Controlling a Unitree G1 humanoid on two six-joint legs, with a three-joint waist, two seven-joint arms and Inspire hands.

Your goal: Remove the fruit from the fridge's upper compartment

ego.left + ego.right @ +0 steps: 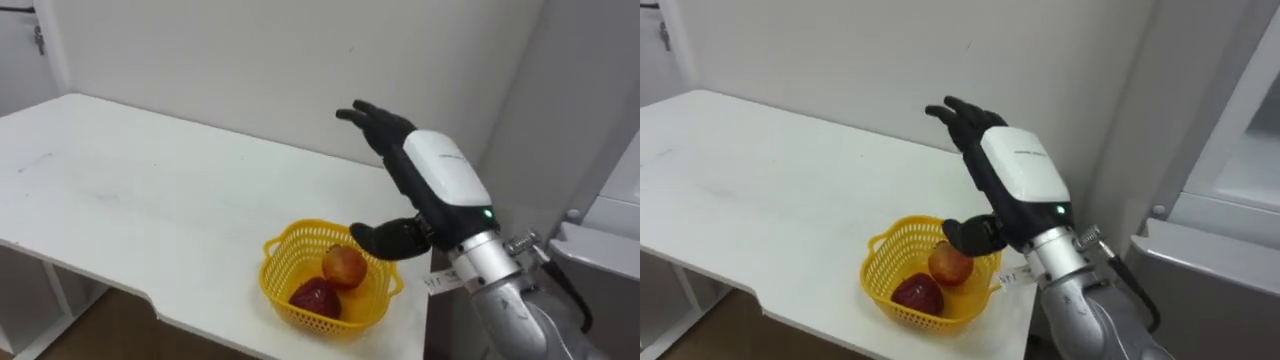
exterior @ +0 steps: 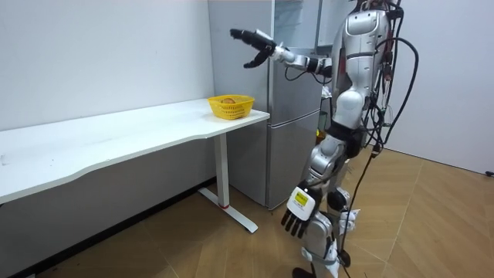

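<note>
Though my right hand [image 1: 440,180] hangs spread and empty above the basket [image 1: 290,300], the fridge [image 2: 289,147] lies to its right; my left hand [image 2: 298,210] hangs slack, low

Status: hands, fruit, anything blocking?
Right hand open, empty, above yellow basket. Left hand open, hanging by the leg. Apple and dark red fruit in basket at table end. Nothing blocking.
</note>
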